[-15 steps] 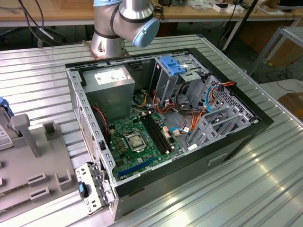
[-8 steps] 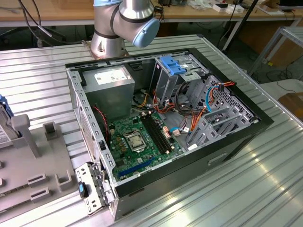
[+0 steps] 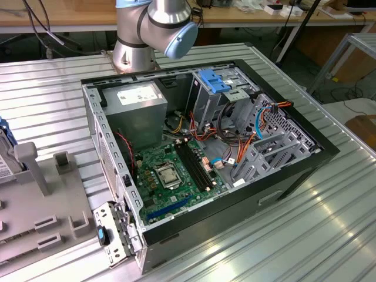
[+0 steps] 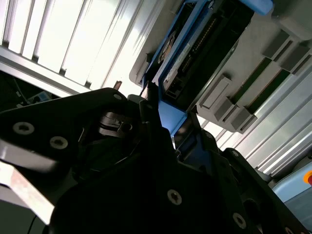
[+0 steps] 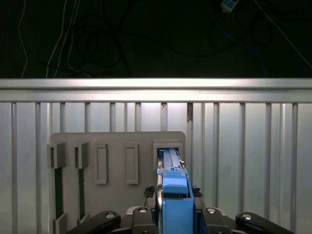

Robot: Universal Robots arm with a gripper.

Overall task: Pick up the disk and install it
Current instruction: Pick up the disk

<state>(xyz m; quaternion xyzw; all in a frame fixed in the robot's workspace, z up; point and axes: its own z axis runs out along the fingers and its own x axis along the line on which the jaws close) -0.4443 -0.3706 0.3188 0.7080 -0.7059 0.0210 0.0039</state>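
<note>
1. The gripper (image 5: 175,196) is closed around the disk (image 5: 171,163). In both wrist views its black fingers (image 5: 150,194) press against the two flat sides with no gap showing, and the blue rail fills the space between them (image 4: 170,122).
2. The disk (image 4: 195,46) stands on its edge in the end slot of a grey holder (image 5: 117,141), with its blue rail on top. It has not been lifted clear of that slot.
3. Two other slots of the holder carry thin green boards (image 5: 58,187) standing on edge, and the two slots between those and the disk show nothing inside.
4. The holder lies flat on the ribbed metal table (image 5: 243,146), close to one of its long edges.
5. In the exterior view the holder (image 3: 59,205) is at the exterior view's left, with the disk (image 3: 4,154) at its outer end.
6. Beside the holder, mid-table, a computer case (image 3: 205,222) lies open on its side. Its green circuit board (image 3: 170,176) faces up and a grey box (image 3: 138,103) sits at the far corner.
7. The arm's base (image 3: 147,35) stands on the table behind the case.
</note>
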